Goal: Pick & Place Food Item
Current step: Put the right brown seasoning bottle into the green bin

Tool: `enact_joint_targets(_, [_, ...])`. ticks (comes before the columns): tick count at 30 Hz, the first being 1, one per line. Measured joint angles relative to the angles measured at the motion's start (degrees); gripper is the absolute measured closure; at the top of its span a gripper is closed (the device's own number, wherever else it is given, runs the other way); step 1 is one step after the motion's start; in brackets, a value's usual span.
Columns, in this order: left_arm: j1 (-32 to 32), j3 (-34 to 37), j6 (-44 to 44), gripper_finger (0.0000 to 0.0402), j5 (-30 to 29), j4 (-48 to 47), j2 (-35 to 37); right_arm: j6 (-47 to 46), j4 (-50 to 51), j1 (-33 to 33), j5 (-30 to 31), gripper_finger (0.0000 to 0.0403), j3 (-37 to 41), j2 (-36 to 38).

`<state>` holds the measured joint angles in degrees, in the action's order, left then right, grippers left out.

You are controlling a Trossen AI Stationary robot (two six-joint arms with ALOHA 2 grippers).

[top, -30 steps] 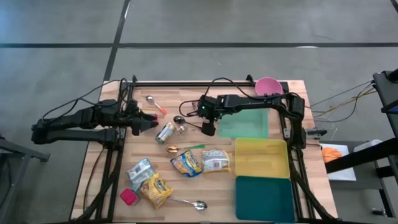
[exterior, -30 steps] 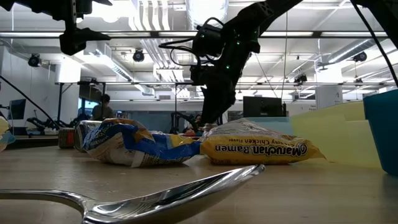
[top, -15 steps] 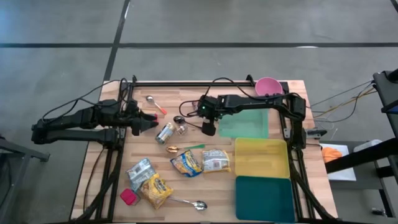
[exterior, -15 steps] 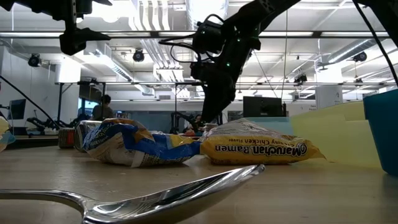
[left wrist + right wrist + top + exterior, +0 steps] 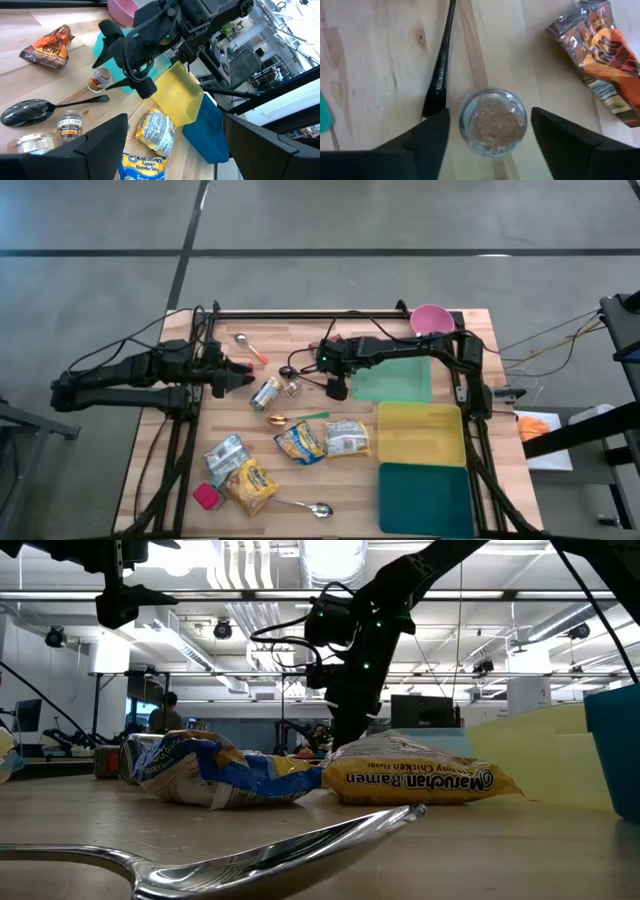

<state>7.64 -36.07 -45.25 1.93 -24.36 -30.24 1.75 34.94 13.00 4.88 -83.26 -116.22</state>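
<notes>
Near the centre of the high view our right pincer [image 5: 487, 145] hangs straight over the small glass spice jar [image 5: 492, 121], fingers spread either side, gripping nothing, lined up for a top-down grasp. Our left pincer [image 5: 243, 372] waits wide open at centre-left of the worktop [image 5: 395, 505].

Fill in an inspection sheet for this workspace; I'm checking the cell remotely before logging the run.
Surface: wooden table, crowded.
Job's things: small glass jar upright between the right gripper's fingers, not yet clamped; yellow bin, teal bin.
Clutter: ramen packets, black spoon, can, pink bowl, orange snack wrapper.
Grippers: right gripper open, straddling the jar; left gripper open, waiting at the table's left.
Cables: black cable looping along the right arm.
Surroundings: lab room, a person far behind.
</notes>
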Motion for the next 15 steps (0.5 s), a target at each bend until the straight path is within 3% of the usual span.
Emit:
enact_joint_targets(6, [0.0,0.0,0.0,0.0069,0.0,0.0,0.0,0.42,0.04,-0.01,-0.19,0.0236,-0.09,0.35])
enact_joint_targets(15, [0.0,0.0,0.0,0.0069,0.0,0.01,0.0,-0.14,0.33,-0.01,-0.35,0.0235,-0.09,0.33])
